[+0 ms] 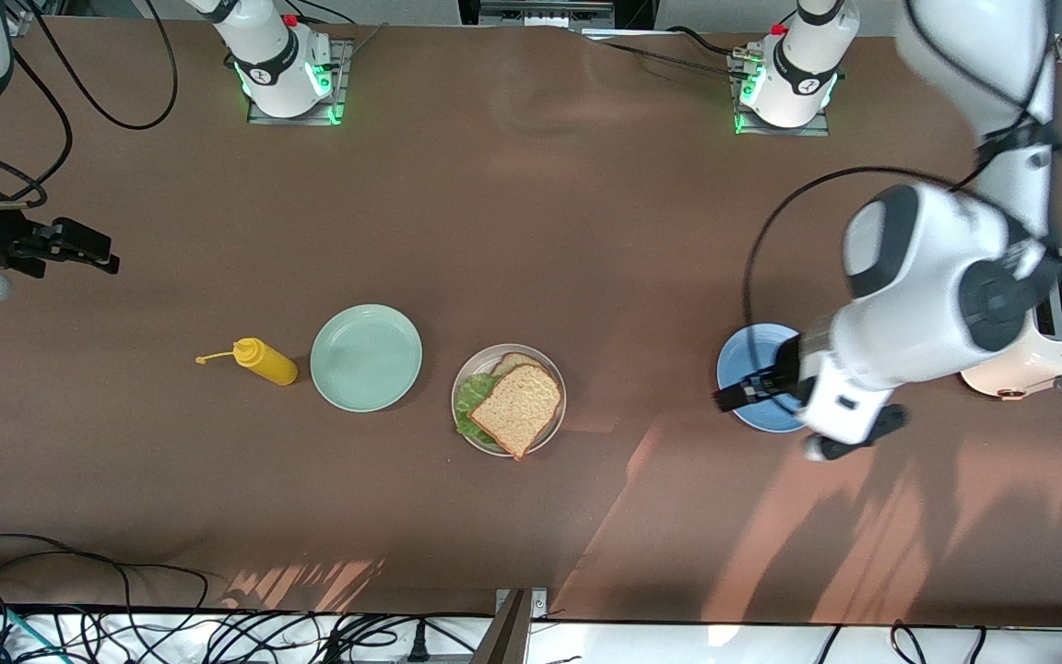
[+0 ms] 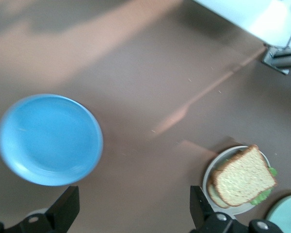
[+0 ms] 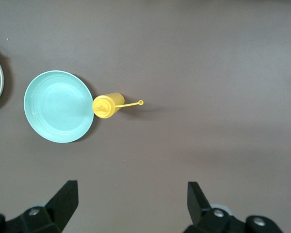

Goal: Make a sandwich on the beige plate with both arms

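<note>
My sandwich [image 1: 514,407] sits built on the beige plate [image 1: 557,387] mid-table; left gripper [image 1: 745,395], released, hangs over the blue plate [image 1: 739,361] and is nearer than the right gripper [image 1: 88,247], also released, waiting

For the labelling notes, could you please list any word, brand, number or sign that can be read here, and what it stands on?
No text here can be read.
Toaster: a small red mark on its side, too small to read.
Arm bases: small dark round emblems, not legible.
Yellow squeeze bottle, beige plate, mint-green plate, blue plate: no markings seen.
</note>
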Robot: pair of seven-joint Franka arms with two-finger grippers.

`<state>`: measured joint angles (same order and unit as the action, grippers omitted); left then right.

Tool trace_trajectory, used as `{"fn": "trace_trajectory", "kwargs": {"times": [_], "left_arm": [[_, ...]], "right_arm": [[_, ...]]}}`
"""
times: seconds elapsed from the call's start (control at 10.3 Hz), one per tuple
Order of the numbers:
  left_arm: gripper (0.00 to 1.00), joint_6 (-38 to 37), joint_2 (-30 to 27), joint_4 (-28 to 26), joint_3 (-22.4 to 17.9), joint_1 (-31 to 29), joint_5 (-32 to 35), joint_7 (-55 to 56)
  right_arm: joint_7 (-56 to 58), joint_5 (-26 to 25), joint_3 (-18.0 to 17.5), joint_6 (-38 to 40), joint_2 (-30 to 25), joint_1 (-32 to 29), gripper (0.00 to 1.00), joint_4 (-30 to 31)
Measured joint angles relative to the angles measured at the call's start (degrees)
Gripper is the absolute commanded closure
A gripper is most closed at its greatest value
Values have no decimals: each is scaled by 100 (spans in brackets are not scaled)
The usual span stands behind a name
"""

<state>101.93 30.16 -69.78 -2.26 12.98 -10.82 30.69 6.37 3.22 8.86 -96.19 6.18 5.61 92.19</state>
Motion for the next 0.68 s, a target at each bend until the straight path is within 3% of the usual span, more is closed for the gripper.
{"fn": "trace_trajectory", "kwargs": {"times": [0.29,0.68], "left_arm": [[0,-409,-472,-8,-4,-433,818,-1141],[0,-444,-494,-42,-67,-911,907,-2005]], "right_arm": [[-1,0,13,80,-3,30,0,-283],[-3,0,102,96,24,46,0,-314]]}}
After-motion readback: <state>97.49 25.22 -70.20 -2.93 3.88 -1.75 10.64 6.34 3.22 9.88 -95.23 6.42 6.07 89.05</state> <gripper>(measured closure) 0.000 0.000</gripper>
